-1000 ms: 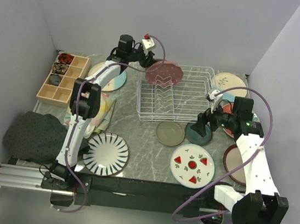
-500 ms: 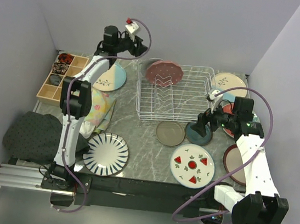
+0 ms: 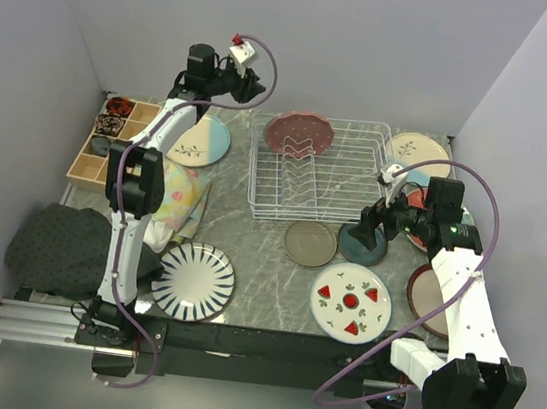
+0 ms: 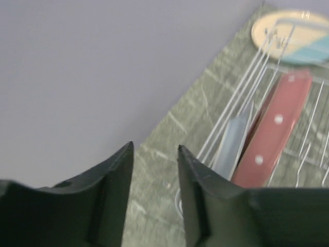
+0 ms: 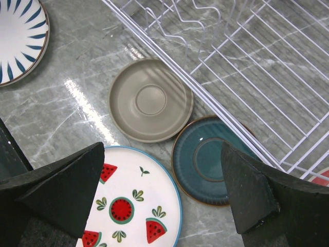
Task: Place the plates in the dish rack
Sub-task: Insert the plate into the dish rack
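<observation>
Grey marbled tabletop, pale walls around. Dish rack at rear centre; pink dotted plate and grey plate on edge in its rear-left corner. Left gripper raised behind and left of rack, fingers narrowly parted, nothing between. Right gripper spread wide, empty, above dark teal plate lying flat against rack's front edge, taupe plate and watermelon plate just beside.

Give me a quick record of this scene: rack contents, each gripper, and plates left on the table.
Rack contents: pink dotted plate and grey plate, standing on edge at the dish rack far-left end
Left gripper: open, empty, raised near the rack's far-left corner
Right gripper: open, empty, over the teal plate
Nearby on table: taupe plate, watermelon plate, striped plate
</observation>
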Action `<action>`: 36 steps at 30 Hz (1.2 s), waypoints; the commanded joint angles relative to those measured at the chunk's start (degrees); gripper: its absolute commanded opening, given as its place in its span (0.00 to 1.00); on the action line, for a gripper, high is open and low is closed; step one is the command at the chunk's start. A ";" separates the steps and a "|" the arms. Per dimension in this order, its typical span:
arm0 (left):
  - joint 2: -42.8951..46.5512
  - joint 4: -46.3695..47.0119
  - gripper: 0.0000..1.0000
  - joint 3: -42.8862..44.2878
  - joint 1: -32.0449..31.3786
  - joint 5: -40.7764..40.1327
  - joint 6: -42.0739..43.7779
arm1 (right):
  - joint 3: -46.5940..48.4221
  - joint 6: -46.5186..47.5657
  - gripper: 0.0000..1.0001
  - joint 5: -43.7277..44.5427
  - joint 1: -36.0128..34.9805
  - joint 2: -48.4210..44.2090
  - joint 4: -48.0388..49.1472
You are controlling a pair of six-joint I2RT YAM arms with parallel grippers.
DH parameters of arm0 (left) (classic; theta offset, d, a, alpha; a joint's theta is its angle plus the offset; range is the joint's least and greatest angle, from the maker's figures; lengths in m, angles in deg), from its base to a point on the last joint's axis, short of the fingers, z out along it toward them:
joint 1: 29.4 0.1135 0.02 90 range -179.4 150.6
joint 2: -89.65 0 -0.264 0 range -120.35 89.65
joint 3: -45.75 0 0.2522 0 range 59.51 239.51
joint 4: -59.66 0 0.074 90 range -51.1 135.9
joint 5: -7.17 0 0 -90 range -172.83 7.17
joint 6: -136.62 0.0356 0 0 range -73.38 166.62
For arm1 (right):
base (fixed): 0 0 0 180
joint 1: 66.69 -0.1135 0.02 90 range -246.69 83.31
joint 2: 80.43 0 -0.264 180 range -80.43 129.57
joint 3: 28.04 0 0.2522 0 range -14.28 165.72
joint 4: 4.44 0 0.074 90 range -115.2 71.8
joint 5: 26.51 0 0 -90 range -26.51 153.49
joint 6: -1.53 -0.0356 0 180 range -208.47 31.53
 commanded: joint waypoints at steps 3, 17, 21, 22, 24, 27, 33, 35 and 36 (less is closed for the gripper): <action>6.50 -7.45 0.37 -4.73 -0.27 0.11 9.57 | 1.27 -0.21 1.00 -0.71 0.46 -1.36 1.61; 4.92 -17.73 0.24 -2.19 -3.08 0.56 17.66 | 1.18 -0.38 1.00 -0.71 0.46 -1.44 1.87; 4.75 -19.40 0.23 -1.93 -3.61 0.21 18.80 | 1.18 -0.38 1.00 -0.80 0.46 -1.44 1.79; 4.75 -19.67 0.23 -1.93 -3.70 0.12 18.98 | 1.18 -0.38 1.00 -0.80 0.46 -1.36 1.79; 4.66 -20.02 0.23 -2.01 -4.05 -0.41 19.33 | 1.18 -0.38 1.00 -0.72 0.46 -1.53 1.79; 4.31 -20.29 0.24 -1.75 -4.40 -1.20 19.68 | 1.10 -0.38 1.00 -0.63 0.46 -1.62 1.87; 3.25 -20.02 0.24 -0.61 -4.93 -2.69 19.33 | 1.09 -0.38 1.00 -0.63 0.55 -1.62 1.96; 2.64 -20.11 0.25 -0.08 -5.10 -2.52 19.07 | 1.09 -0.38 1.00 -0.54 0.55 -1.53 1.87; 2.55 -20.20 0.25 0.44 -5.19 -2.35 19.15 | 1.09 -0.38 1.00 -0.63 0.55 -1.53 1.87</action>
